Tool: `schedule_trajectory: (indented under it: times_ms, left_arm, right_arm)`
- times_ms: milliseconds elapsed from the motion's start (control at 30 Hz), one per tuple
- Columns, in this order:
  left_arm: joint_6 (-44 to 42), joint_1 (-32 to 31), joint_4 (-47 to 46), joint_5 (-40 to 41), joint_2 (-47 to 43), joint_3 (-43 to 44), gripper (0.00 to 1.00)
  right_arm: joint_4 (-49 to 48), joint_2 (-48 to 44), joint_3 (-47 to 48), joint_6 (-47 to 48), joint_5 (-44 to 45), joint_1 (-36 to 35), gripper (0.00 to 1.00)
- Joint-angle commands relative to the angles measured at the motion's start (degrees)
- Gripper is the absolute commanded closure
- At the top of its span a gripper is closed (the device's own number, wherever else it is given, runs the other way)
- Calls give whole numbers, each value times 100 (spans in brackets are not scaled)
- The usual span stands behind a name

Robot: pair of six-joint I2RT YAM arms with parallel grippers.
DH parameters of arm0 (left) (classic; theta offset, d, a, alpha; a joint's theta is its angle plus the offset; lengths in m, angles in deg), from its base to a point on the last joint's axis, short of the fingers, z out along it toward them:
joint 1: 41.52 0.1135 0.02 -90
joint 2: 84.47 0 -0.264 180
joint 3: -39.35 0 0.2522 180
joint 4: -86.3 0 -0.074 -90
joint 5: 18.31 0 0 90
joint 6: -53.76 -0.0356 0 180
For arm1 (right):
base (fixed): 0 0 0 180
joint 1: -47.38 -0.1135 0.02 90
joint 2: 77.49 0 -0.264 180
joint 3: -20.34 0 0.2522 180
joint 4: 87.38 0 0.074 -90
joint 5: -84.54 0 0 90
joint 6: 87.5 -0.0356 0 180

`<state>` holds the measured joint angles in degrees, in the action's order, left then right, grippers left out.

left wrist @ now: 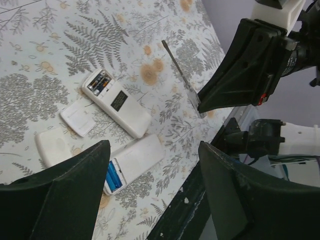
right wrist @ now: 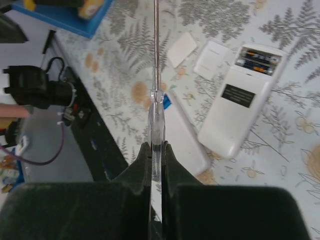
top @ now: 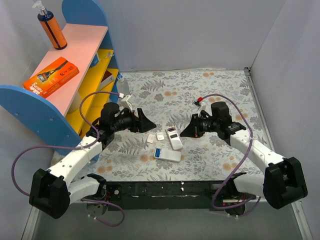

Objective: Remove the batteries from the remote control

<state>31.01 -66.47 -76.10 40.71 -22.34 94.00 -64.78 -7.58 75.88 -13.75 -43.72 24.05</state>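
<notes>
Two blue batteries (left wrist: 114, 176) sit in the open remote (left wrist: 137, 159), six o'clock of the second remote (top: 174, 137). My left fingers (left wrist: 65, 200) spread apart; right fingers (right wrist: 137, 167) clamp a thin tool (right wrist: 156, 115). I judge a slipping tip could flick cells away.

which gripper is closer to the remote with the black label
Right. The right gripper, shut on a thin tool, sits just right of the remote; the left gripper hangs farther off on its left, by the two white covers.
</notes>
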Motion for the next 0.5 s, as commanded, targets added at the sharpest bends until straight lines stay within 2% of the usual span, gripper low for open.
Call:
schedule_trajectory:
  times_ms: [0,200,267,467]
  left_arm:
    - [622,16,-751,-689,62,78,31]
    - [1448,16,-1778,-1234,379,-89,34]
    - [1686,16,-1939,-1357,492,-81,38]
    - [2038,-1,-2290,-1490,572,-142,43]
  right_arm:
    - [-1647,-373,-371,-1526,-1157,-136,99]
    - [-3087,-399,-759,-2733,-1438,-470,99]
    - [-3361,-373,-847,-3120,-1465,-549,99]
    - [-4319,-294,-1057,-3874,-1482,-760,99]
